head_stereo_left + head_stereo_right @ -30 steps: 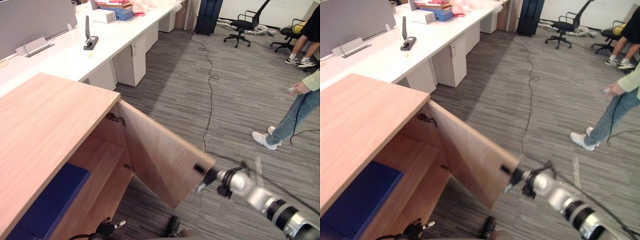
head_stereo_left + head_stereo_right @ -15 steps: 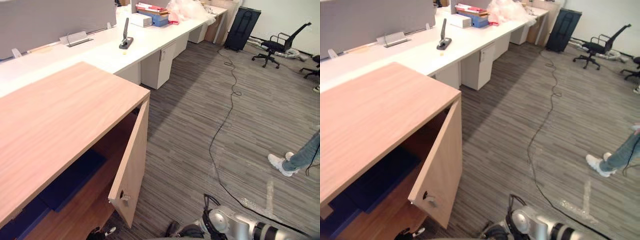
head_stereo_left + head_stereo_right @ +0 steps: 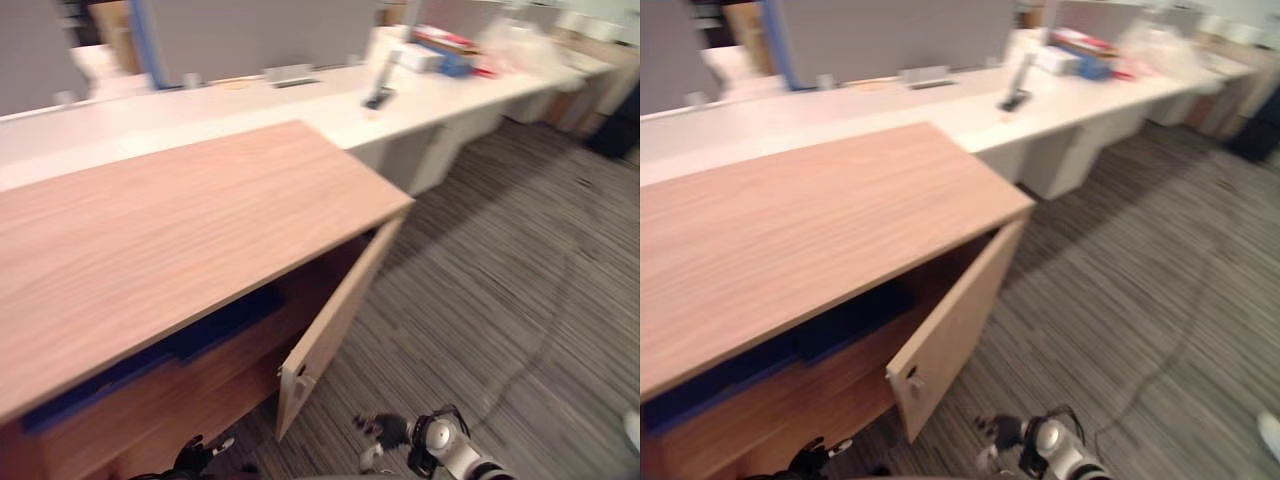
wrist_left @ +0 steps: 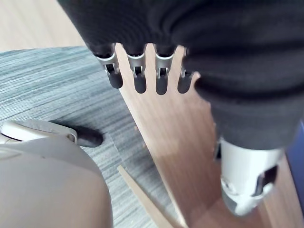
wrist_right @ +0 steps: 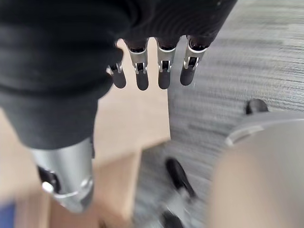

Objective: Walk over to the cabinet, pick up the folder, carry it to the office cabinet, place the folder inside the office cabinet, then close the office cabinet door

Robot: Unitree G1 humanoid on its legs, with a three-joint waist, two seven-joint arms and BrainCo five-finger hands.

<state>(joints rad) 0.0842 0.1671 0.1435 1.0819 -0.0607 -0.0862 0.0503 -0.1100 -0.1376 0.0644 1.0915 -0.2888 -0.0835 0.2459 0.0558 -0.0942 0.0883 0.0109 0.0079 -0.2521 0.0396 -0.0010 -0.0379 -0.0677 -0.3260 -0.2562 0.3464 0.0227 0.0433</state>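
Observation:
The wooden office cabinet (image 3: 180, 220) stands before me, and its door (image 3: 335, 320) hangs partly ajar with a small knob on its edge. Inside on the shelf lies the blue folder (image 3: 205, 330), mostly shadowed under the top. My right hand (image 3: 385, 432) is low over the carpet, just right of the door's free edge and apart from it; its fingers (image 5: 142, 71) are relaxed and hold nothing. My left hand (image 3: 195, 455) hangs by the cabinet's lower front, with its fingers (image 4: 140, 73) straight and empty.
A long white desk (image 3: 300, 100) with grey partition screens runs behind the cabinet, carrying boxes and a dark stand (image 3: 380, 90). Striped grey carpet (image 3: 520, 300) spreads to the right. A person's white shoe (image 3: 632, 428) shows at the right edge.
The door has swung from wide open to only partly ajar. My right hand came off the door's edge and dropped low. The camera turned left, so the whole scene shifted.

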